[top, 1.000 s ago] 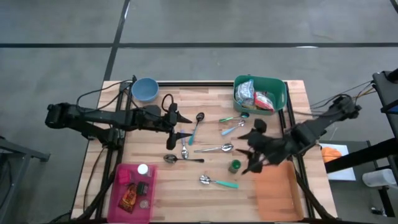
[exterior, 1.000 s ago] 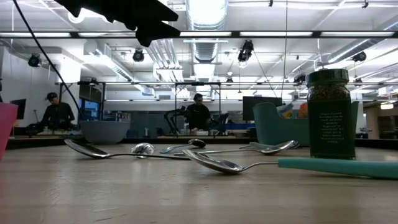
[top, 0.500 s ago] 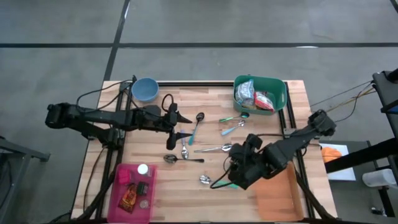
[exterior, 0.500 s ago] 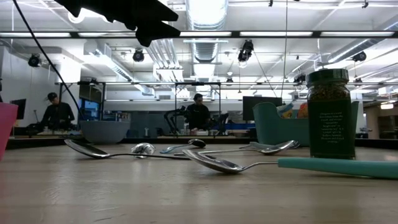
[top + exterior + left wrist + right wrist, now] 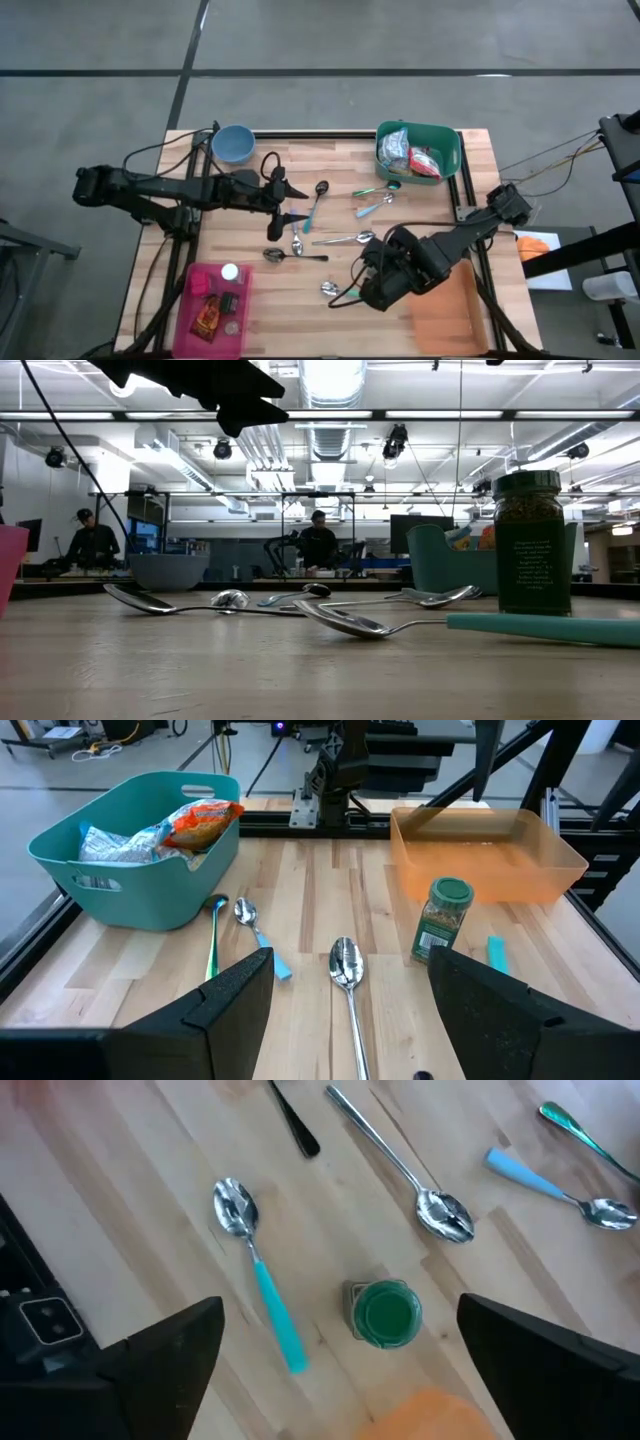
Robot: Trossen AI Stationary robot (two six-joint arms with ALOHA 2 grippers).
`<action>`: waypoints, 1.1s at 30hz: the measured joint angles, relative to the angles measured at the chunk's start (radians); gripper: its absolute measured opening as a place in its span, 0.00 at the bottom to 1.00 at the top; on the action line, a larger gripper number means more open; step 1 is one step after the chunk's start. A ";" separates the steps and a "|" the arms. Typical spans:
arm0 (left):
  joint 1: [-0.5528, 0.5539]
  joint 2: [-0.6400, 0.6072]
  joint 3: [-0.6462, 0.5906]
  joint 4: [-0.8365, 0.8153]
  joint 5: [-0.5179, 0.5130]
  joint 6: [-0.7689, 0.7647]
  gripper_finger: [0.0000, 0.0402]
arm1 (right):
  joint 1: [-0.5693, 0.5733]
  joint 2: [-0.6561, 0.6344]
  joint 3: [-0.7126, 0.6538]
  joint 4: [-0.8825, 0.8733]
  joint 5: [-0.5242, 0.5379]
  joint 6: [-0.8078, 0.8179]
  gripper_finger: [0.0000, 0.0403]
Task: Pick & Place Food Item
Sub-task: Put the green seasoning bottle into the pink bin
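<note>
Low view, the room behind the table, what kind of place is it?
Probably a robotics lab or open workshop: exposed ceiling ducts and strip lights, people seated at workbenches, and monitors beyond the butcher-block table.

From my station I can't read any text. The jar (image 5: 527, 543) has a dark green label with pale lines of print, too small to make out, and the packets in the teal bin (image 5: 140, 885) show no legible branding.
</note>
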 joint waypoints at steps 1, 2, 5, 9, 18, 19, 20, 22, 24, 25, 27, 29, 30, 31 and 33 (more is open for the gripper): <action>0.000 0.000 0.000 0.000 0.000 0.000 0.67 | 0.000 0.000 0.001 0.000 0.000 0.003 0.99; 0.000 0.000 0.000 0.000 0.000 0.000 0.67 | 0.000 0.000 0.001 0.002 0.000 0.005 0.99; 0.000 0.000 0.000 -0.002 0.000 0.000 0.67 | -0.001 0.000 -0.017 0.003 0.007 0.036 0.99; 0.000 0.000 0.000 -0.002 0.000 0.000 0.67 | -0.007 0.001 -0.049 -0.042 -0.008 0.088 0.99; 0.000 0.000 0.000 -0.002 0.000 0.000 0.67 | -0.012 0.001 -0.150 -0.042 -0.048 0.190 0.99; 0.000 0.000 0.000 -0.002 0.000 0.000 0.67 | -0.013 0.001 -0.159 -0.030 -0.052 0.192 0.99; 0.000 0.000 0.000 -0.002 0.000 0.000 0.67 | -0.013 0.001 -0.169 -0.017 -0.054 0.193 0.99; 0.000 0.000 0.000 -0.002 0.000 0.000 0.67 | -0.013 0.001 -0.185 -0.006 -0.054 0.190 0.99; 0.000 0.000 0.000 -0.002 0.000 0.000 0.67 | -0.013 0.001 -0.206 0.021 -0.054 0.186 0.99; 0.000 0.000 0.000 -0.002 0.000 0.000 0.67 | -0.016 0.001 -0.220 0.037 -0.055 0.186 0.99; 0.000 0.000 0.000 -0.002 0.000 0.000 0.67 | -0.021 0.000 -0.248 0.068 -0.057 0.179 0.99; 0.000 0.000 0.000 -0.002 0.000 0.000 0.67 | -0.028 -0.004 -0.275 0.093 -0.060 0.163 0.99; 0.000 0.000 0.000 -0.002 0.000 0.000 0.67 | -0.032 -0.005 -0.285 0.102 -0.063 0.157 0.99; 0.000 0.000 0.000 -0.002 0.000 0.000 0.67 | -0.038 -0.008 -0.294 0.112 -0.065 0.152 0.99; 0.000 0.000 0.000 -0.002 0.000 0.000 0.67 | -0.046 -0.011 -0.305 0.129 -0.075 0.148 0.99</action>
